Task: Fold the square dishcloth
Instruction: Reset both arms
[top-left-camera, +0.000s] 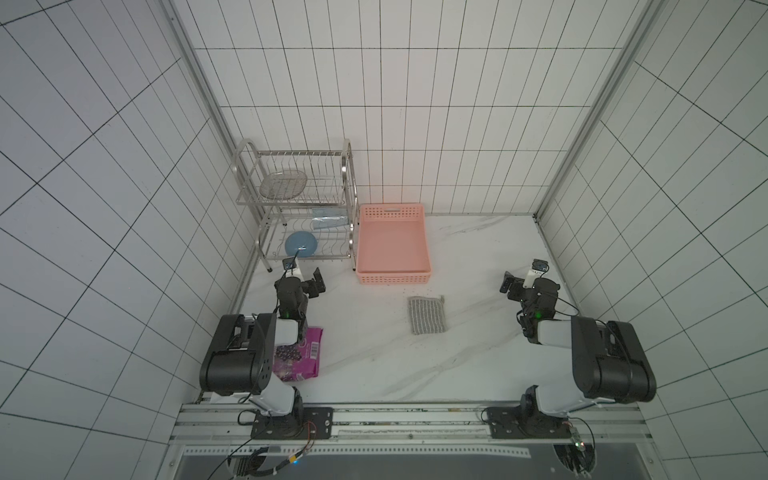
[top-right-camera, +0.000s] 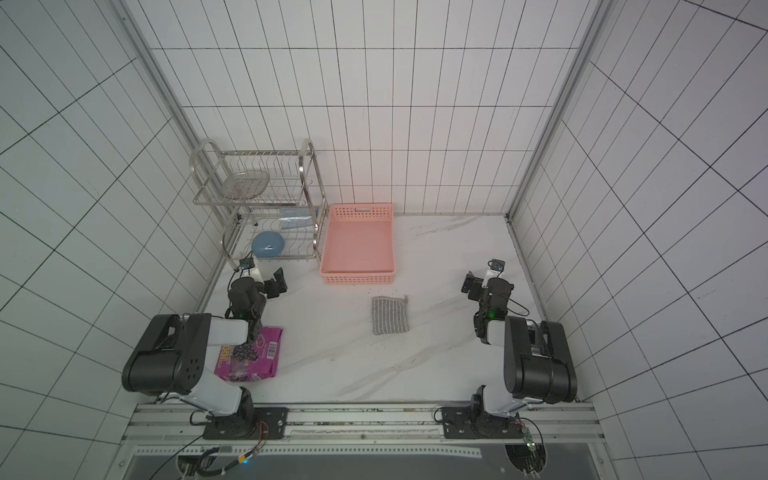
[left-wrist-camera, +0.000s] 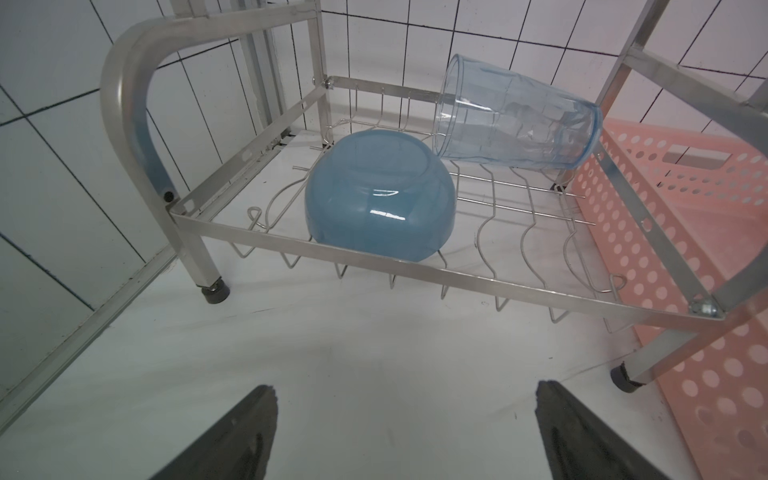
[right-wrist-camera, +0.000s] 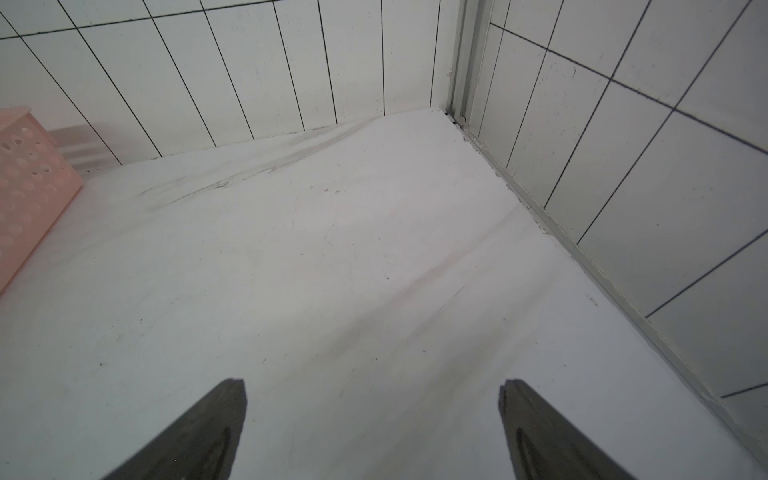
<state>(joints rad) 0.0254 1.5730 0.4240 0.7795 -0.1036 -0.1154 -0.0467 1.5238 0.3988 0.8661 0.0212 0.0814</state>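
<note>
The square dishcloth, grey with thin whitish stripes, lies flat on the white marble table in both top views, a little in front of the pink basket. Neither wrist view shows it. My left gripper hovers open at the table's left, in front of the dish rack, with nothing between its fingers. Far to the right of the cloth, my right gripper is open and holds nothing, over bare table.
A pink plastic basket stands behind the cloth. A steel dish rack at back left holds an upturned blue bowl and a clear cup. A purple snack packet lies under my left arm. Tiled walls enclose three sides.
</note>
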